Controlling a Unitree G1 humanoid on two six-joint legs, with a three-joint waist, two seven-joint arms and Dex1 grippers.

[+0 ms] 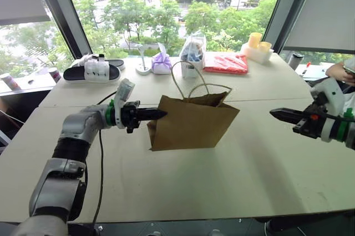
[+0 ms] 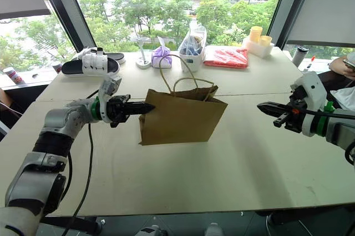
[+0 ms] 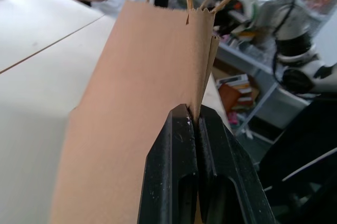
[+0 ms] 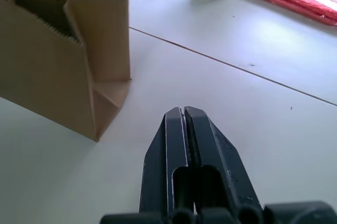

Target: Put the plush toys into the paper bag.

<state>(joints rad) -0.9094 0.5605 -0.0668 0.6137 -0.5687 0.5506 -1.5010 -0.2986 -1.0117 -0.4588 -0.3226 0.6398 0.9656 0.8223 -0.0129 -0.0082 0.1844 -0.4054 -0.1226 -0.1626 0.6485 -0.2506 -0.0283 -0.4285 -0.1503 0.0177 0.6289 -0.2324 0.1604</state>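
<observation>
Brown kraft paper, the paper bag (image 1: 191, 124) stands upright near the middle of the table (image 1: 260, 175), mouth up, its thin loop handles rising above the rim. The left gripper (image 1: 161, 114) has its two black fingers pressed together at the bag's side edge; the left wrist view suggests they pinch the paper fold, though that is not certain. The right gripper (image 1: 275, 113) hovers well apart from the bag, toward the table's right edge, fingers pressed together and holding nothing. I see no plush toy on the table; whether any lies inside the bag is hidden. To do this step well, I judge the left should hold the rim steady and high so the mouth stays wide, without tipping the bag. No writing on the bag or the items along the far edge can be read.
</observation>
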